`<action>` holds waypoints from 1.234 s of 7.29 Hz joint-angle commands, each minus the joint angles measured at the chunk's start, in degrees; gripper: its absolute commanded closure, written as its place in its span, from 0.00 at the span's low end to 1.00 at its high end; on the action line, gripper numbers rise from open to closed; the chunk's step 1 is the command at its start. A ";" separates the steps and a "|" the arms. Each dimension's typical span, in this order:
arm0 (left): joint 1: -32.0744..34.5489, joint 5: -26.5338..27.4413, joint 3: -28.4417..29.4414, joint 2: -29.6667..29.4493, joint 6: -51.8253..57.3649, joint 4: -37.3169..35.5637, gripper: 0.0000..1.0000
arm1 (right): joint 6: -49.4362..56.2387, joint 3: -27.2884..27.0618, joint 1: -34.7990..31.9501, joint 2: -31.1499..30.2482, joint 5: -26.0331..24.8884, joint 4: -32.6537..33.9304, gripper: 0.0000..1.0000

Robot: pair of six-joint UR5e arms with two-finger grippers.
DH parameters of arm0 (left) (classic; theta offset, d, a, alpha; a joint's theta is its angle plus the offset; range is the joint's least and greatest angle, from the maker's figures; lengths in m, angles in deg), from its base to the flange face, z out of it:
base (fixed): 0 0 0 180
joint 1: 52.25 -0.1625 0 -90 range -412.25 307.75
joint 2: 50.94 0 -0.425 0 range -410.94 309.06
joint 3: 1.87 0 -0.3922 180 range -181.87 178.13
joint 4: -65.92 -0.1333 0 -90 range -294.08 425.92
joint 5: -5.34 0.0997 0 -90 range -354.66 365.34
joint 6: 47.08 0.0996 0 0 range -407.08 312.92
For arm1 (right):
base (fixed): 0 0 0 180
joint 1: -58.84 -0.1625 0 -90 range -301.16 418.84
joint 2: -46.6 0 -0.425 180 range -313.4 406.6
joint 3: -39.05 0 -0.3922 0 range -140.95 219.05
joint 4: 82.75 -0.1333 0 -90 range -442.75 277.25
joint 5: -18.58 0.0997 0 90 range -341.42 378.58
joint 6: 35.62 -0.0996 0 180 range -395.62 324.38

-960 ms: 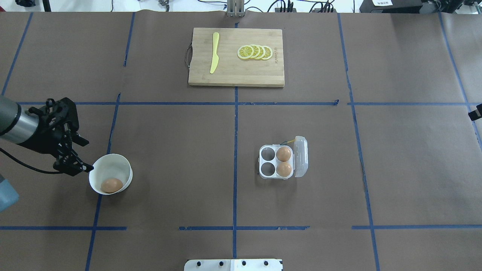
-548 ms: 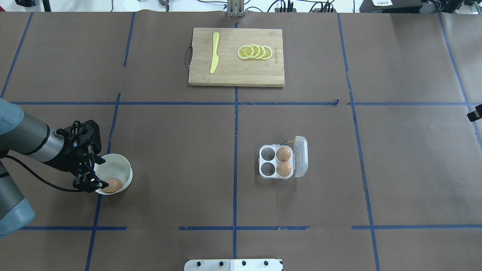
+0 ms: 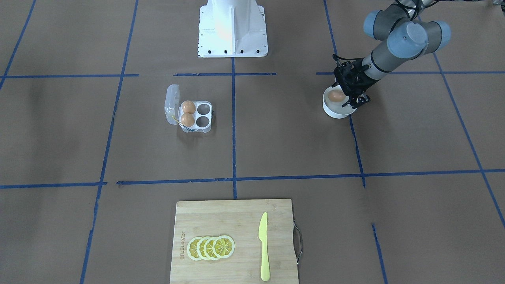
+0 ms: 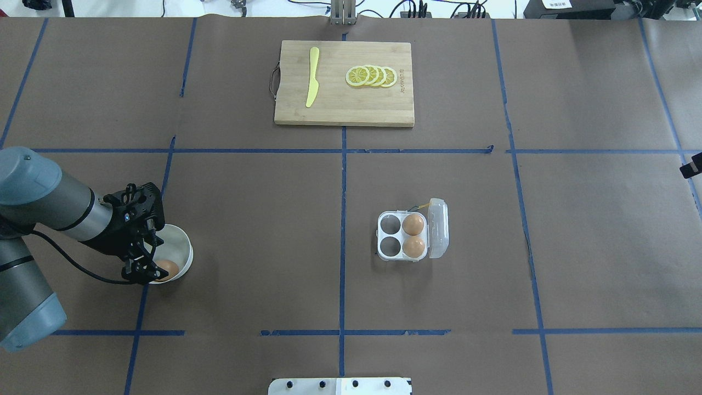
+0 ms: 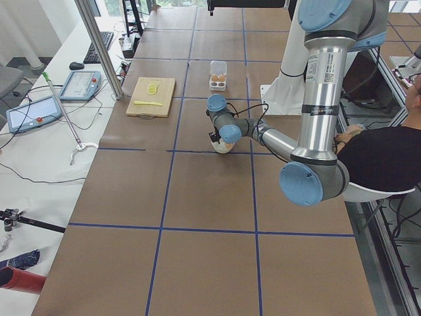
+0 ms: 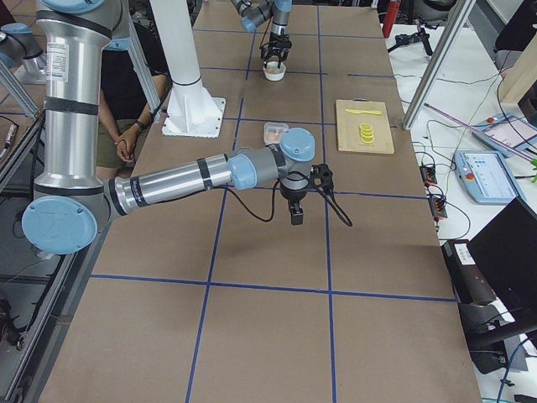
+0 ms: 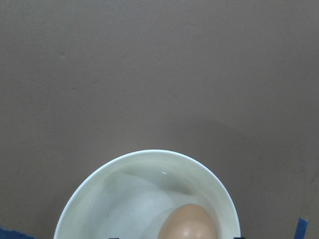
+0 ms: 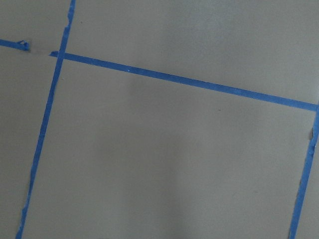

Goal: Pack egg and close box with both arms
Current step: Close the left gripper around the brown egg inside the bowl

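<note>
A tan-brown egg (image 4: 167, 269) lies in a round white bowl (image 4: 185, 249) at the table's left. My left gripper (image 4: 150, 258) is open and low over the bowl's left side, its fingers right beside this egg; I cannot tell whether they touch it. The left wrist view shows the egg (image 7: 188, 225) and the bowl rim (image 7: 154, 152). The clear box (image 4: 389, 237) sits right of centre with its lid (image 4: 439, 227) open. Two eggs (image 4: 413, 224) (image 4: 414, 247) fill its right cells; the left two are empty. My right gripper (image 6: 297, 217) hovers far right; I cannot tell its state.
A wooden cutting board (image 4: 344, 107) with a yellow knife (image 4: 312, 77) and lemon slices (image 4: 372, 76) lies at the far middle. The white pedestal (image 3: 232, 27) stands at the robot's side. A seated person (image 5: 381, 158) is beside the table.
My left gripper moved from the left of the bowl toward the right and down over it, ending beside the egg. The box and its eggs have not moved.
</note>
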 commanded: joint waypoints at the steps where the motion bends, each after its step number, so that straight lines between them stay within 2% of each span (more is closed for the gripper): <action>1: -0.20 0.01 0.16 -0.13 0.17 -0.82 0.27 | -0.01 0.03 0.00 -0.03 0.00 0.00 0.00; 9: -1.26 0.01 3.23 -1.53 0.18 -0.91 0.29 | -0.01 0.03 0.00 -0.03 0.09 0.00 0.00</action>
